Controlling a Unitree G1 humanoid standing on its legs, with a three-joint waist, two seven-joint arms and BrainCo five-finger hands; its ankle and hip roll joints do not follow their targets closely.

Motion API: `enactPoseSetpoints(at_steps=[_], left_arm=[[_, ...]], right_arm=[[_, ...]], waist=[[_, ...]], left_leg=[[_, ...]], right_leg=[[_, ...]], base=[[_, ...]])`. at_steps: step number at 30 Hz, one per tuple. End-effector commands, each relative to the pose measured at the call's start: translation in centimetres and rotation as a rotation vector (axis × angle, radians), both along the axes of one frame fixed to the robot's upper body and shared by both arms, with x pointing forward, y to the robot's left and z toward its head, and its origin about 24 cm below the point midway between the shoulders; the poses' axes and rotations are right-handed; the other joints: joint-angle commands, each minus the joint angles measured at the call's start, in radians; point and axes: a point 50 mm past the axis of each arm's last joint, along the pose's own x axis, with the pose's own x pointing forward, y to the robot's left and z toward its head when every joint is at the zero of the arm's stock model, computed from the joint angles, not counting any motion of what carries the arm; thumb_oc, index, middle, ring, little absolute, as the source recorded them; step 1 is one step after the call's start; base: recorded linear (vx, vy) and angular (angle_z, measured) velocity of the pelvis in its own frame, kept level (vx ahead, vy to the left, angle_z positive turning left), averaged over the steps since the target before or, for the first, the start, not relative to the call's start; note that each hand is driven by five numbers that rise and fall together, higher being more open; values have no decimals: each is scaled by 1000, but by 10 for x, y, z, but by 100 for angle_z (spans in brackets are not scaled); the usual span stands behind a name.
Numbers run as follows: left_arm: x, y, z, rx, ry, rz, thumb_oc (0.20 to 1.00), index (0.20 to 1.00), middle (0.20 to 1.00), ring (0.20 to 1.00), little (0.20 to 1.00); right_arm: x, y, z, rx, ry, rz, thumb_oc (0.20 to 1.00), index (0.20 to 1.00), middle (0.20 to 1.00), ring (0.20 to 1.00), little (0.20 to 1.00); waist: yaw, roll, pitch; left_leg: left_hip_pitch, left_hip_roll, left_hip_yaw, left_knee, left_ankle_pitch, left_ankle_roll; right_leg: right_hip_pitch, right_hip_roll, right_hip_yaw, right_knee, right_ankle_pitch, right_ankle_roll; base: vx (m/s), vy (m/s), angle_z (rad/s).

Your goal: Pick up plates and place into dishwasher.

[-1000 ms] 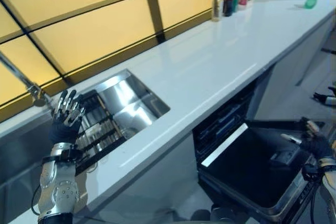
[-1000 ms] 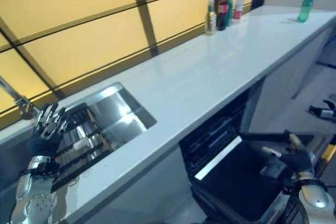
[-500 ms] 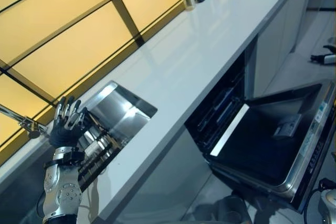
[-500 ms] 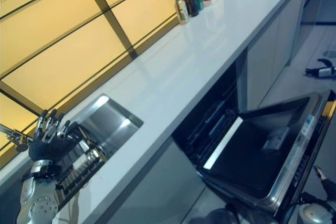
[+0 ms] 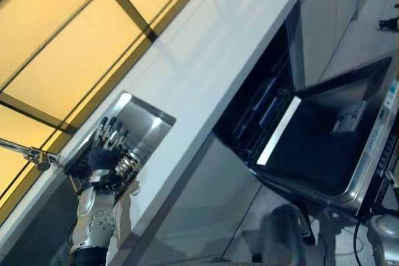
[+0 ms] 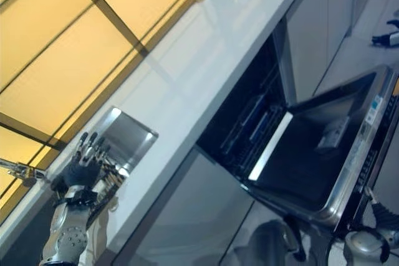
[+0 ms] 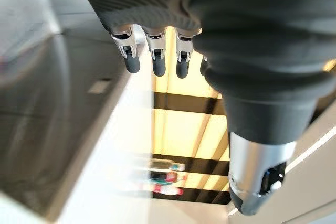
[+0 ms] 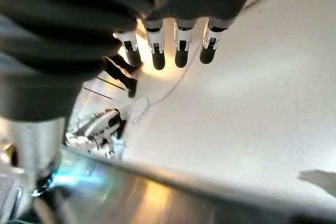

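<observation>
Over the recessed steel sink [image 5: 146, 126] | left hand [image 5: 107, 149] spread, empty | right hand [image 8: 178, 45] fingers straight, empty | black-lined dishwasher door [image 5: 324, 147] down | plates not discernible | nothing loaded, task barely begun

Head eyes look down at sink [image 5: 140, 126] and dishwasher [image 5: 324, 154].
</observation>
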Motion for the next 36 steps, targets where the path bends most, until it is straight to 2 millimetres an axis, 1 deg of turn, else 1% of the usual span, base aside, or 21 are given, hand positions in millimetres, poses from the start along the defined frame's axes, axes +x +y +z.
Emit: enactPoseSetpoints(at_steps=[1,3,4,6,9,12,15,19,21,23,25,26,28,34,36], left_arm=[[1,15,28,23,-126,107,1000,1000,1000,1000,1000],[2,11,31,13,-133,101,1000,1000,1000,1000,1000],[3,8,34,13,-139,92,1000,1000,1000,1000,1000],[4,2,39,23,-141,60,1000,1000,1000,1000,1000],[4,-6,40,21,-142,46,1000,1000,1000,1000,1000],[4,-9,43,26,-143,44,1000,1000,1000,1000,1000],[4,-9,42,20,-143,46,1000,1000,1000,1000,1000],[4,-8,41,17,-141,40,1000,1000,1000,1000,1000],[5,-7,43,17,-143,37,1000,1000,1000,1000,1000],[5,-5,42,16,-143,33,1000,1000,1000,1000,1000],[4,-2,41,14,-142,32,1000,1000,1000,1000,1000],[3,-1,41,14,-142,32,1000,1000,1000,1000,1000],[2,2,41,12,-147,35,1000,1000,1000,1000,1000],[-2,17,37,3,-129,50,1000,1000,1000,1000,1000],[-2,22,36,2,-121,57,1000,1000,1000,1000,1000]], right_arm=[[10,-4,-4,55,-31,-42,1000,1000,1000,1000,1000],[17,-5,-2,90,-39,-12,1000,1000,1000,1000,1000],[25,-4,-1,126,-27,42,1000,1000,1000,1000,1000],[47,5,6,157,-63,151,1000,1000,1000,1000,1000],[72,19,18,190,-102,310,1000,1000,1000,1000,1000],[93,32,32,212,-135,436,1000,1000,1000,1000,1000],[119,57,48,258,-174,643,1000,1000,1000,1000,1000],[141,95,64,299,-226,919,1000,1000,1000,1000,1000],[147,115,72,304,-251,1061,1000,1000,1000,1000,1000],[148,131,76,294,-251,1174,1000,1000,1000,1000,1000],[145,147,80,261,-247,1288,1000,1000,1000,1000,1000],[144,151,82,251,-249,1320,1000,1000,1000,1000,1000],[140,167,87,214,-253,1413,1000,1000,1000,1000,1000],[132,193,94,109,-221,1562,1000,1000,1000,1000,1000],[131,200,97,86,-207,1603,1000,1000,1000,1000,1000]], waist=[[2,84,62],[7,93,75],[12,99,85],[31,109,99],[48,115,107],[63,122,113],[78,126,122],[95,125,128],[102,116,131],[106,109,131],[109,98,127],[110,94,126],[114,78,121],[128,33,90],[136,12,67]], left_leg=[[-156,-59,4,214,-52,33],[-183,-64,9,241,-55,27],[-204,-69,10,258,-56,23],[-239,-77,8,281,-55,12],[-274,-82,8,305,-55,5],[-316,-86,9,327,-54,-1],[-358,-87,8,354,-58,-6],[-380,-84,0,349,-54,-5],[-376,-81,-7,334,-47,-2],[-365,-79,-17,316,-39,2],[-350,-75,-27,292,-31,7],[-345,-73,-32,283,-28,9],[-326,-66,-45,255,-19,14],[-249,-40,-77,176,9,17],[-216,-32,-91,144,18,17]], right_leg=[[12,-30,18,167,-184,-67],[-16,-28,25,201,-200,-73],[-37,-29,28,221,-209,-77],[-63,-38,28,250,-215,-88],[-94,-48,26,277,-222,-92],[-132,-57,28,302,-225,-94],[-170,-63,26,332,-233,-97],[-186,-68,19,330,-227,-93],[-177,-68,10,314,-220,-89],[-166,-70,2,295,-210,-86],[-150,-68,-6,267,-198,-80],[-143,-68,-8,256,-194,-78],[-117,-64,-16,215,-177,-71],[-15,-55,-51,101,-136,-54],[30,-50,-64,52,-121,-47]], base=[[-67,-25,-15],[-49,-35,-4],[-62,-55,5],[-54,-68,-1],[-29,-58,1],[-43,-58,0],[-35,-59,6],[-19,-45,3],[4,-38,19],[22,-22,8],[32,-14,-15],[33,-17,-16],[27,-25,3],[53,-22,14],[65,-25,15]])
